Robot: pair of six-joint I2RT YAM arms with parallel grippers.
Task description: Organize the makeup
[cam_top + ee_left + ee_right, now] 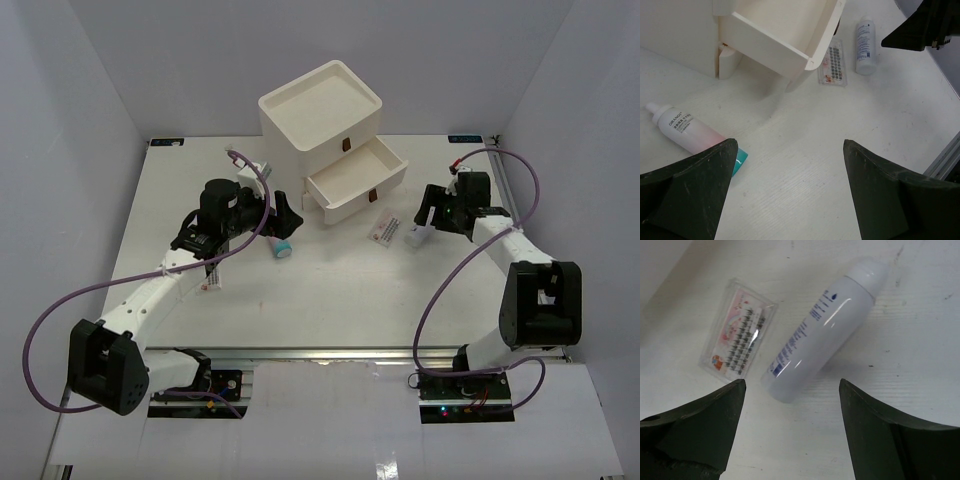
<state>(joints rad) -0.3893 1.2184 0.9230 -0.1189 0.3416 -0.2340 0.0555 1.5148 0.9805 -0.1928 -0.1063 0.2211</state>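
Note:
A white bottle (825, 327) lies on the table beside a flat red-printed packet (737, 335). My right gripper (792, 385) is open and empty, hovering just above the bottle's base end. In the top view the bottle (418, 236) and packet (385, 229) lie below my right gripper (428, 210). A pink tube with a teal cap (687, 132) lies by my open, empty left gripper (790, 145), which is shown in the top view (287, 215) above the tube (283, 247). A second packet (210, 281) lies beside the left arm. No sponges are in view.
The big white two-drawer box (320, 110) stands at the back centre with its lower drawer (355, 178) pulled open toward the right; the drawer (785, 30) looks empty. White walls enclose the table on three sides.

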